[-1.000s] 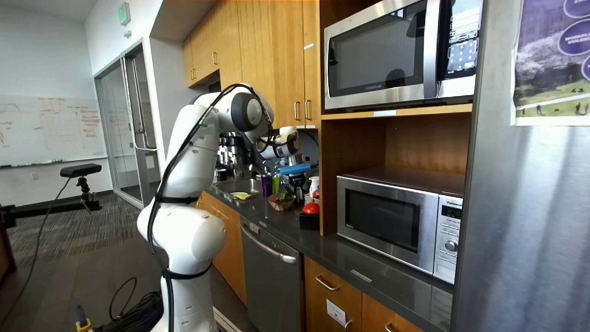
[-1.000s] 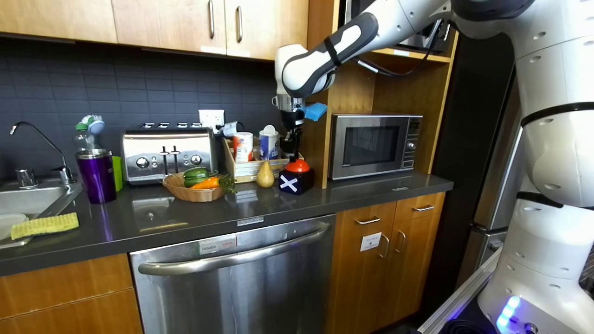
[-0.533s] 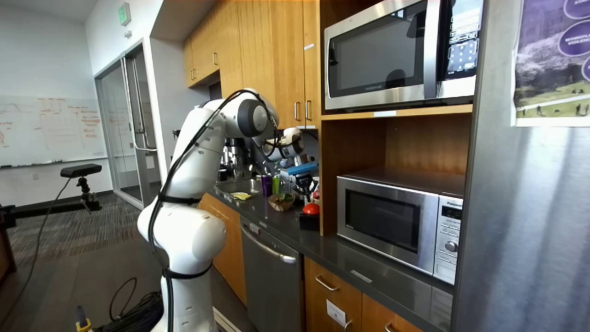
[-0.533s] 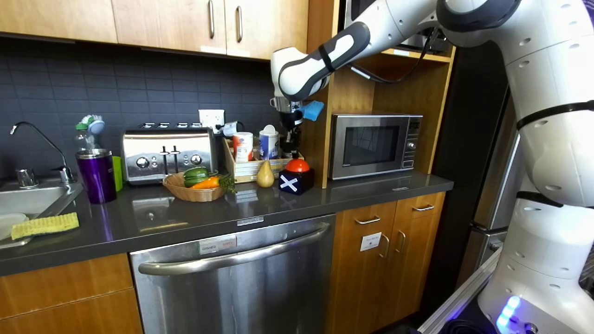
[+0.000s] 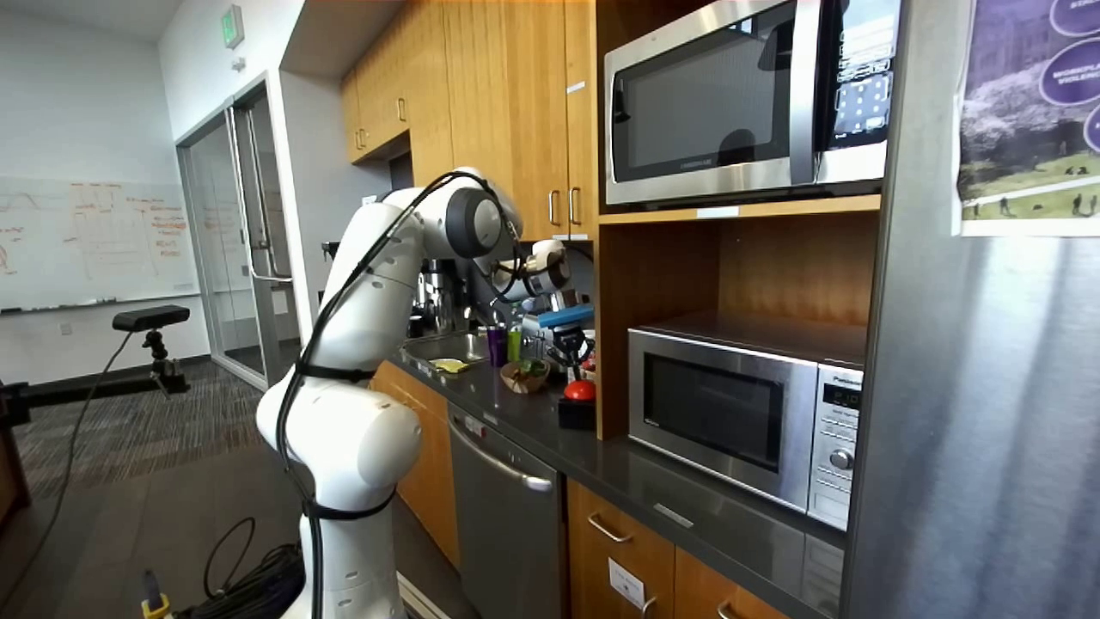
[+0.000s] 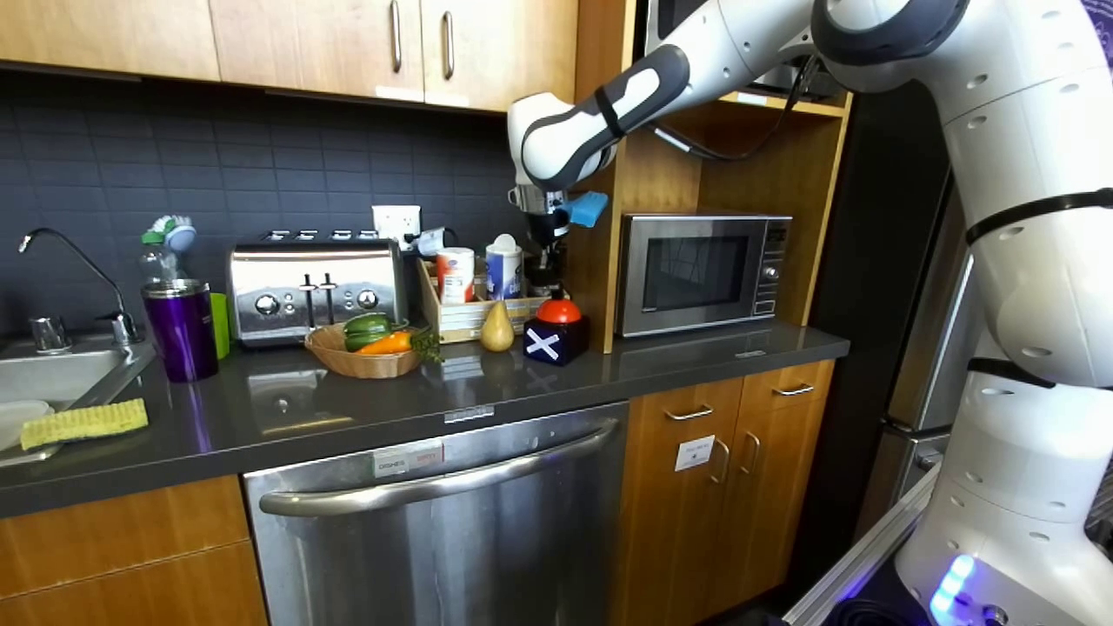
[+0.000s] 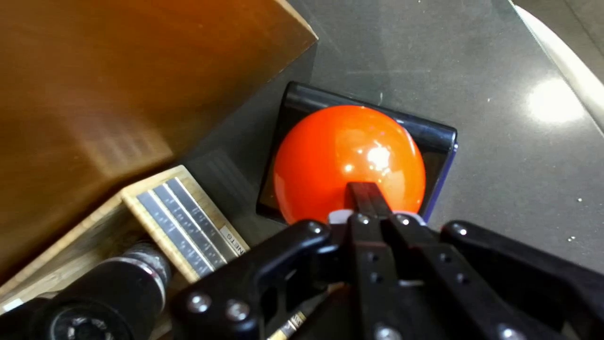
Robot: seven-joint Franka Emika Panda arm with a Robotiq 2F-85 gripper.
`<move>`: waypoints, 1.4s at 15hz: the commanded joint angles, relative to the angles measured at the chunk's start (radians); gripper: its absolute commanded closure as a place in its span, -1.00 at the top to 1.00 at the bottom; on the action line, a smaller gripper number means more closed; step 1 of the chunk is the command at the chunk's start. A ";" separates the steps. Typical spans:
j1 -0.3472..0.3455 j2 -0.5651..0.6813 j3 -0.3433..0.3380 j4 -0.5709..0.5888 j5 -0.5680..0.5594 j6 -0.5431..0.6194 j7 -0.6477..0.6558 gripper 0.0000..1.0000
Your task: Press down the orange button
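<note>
The orange button is a shiny red-orange dome on a dark square box with a white X. The orange button stands on the counter; it also shows in an exterior view and fills the middle of the wrist view. My gripper is shut, its fingertips together with nothing between them. It points down over the dome; the gripper's tips seem to meet its top in an exterior view. Whether they touch or the dome is pushed in, I cannot tell. The fingers hide part of the dome's near side.
A wooden panel rises close beside the box, with a microwave past it. On the other side stand a wooden crate with canisters, a pear, and a basket of vegetables. A toaster is farther along.
The arm has reached forward and come down slightly, mostly in the first half second. The gripper is now lower over the dome. The button box looks unmoved.
</note>
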 commanded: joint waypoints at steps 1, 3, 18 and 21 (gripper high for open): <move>0.012 0.009 0.006 0.040 0.013 -0.027 -0.004 -1.00; 0.027 0.004 0.013 0.059 0.007 -0.024 0.003 -1.00; 0.105 -0.298 0.085 -0.036 0.124 -0.440 0.121 -1.00; 0.096 -0.404 0.089 -0.129 0.210 -0.470 0.140 -1.00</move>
